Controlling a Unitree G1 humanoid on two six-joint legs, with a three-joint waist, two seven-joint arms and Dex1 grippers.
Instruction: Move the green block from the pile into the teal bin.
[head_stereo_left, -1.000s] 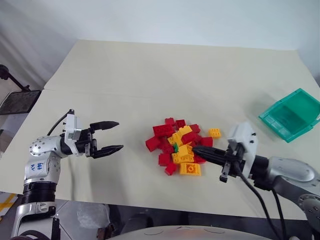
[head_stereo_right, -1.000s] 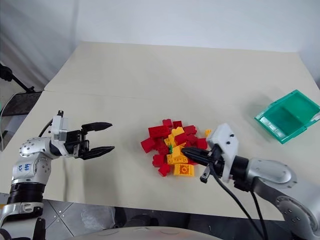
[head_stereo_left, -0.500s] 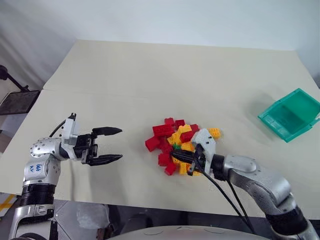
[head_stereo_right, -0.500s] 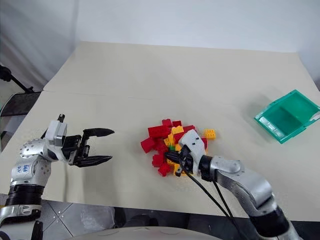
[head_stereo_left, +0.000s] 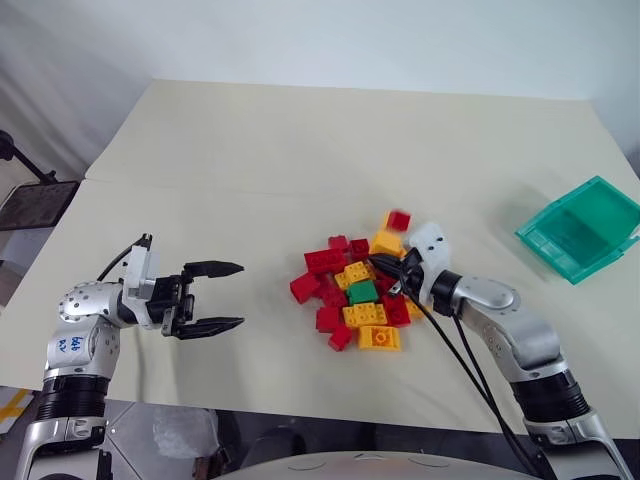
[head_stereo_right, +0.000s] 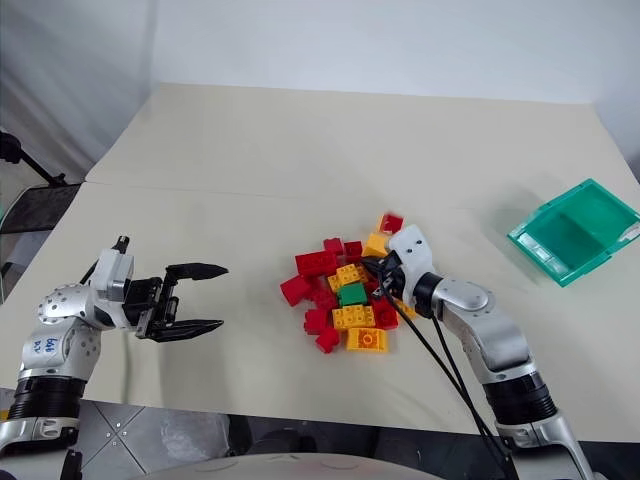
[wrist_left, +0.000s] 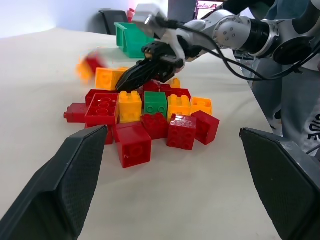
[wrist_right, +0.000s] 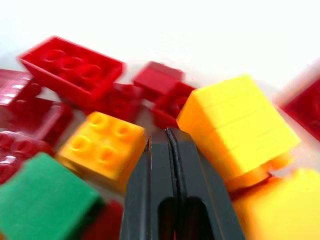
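Clearing bricks off the green block

On the desk, the teal bin sits at the right edge; mid-desk, the pile shows the green block. The right end effector, pinched shut and empty, must open over it; the left end effector gapes wide.

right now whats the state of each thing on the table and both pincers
green block: uncovered, lying in the pile, not gripped
pile: red and yellow bricks, loosely spread, a red brick and a yellow brick at its far edge
teal bin: upright, nothing in it, apart from the pile
right pincer: shut, holding nothing, tips in the pile beside the green block
left pincer: open, holding nothing, apart from the pile
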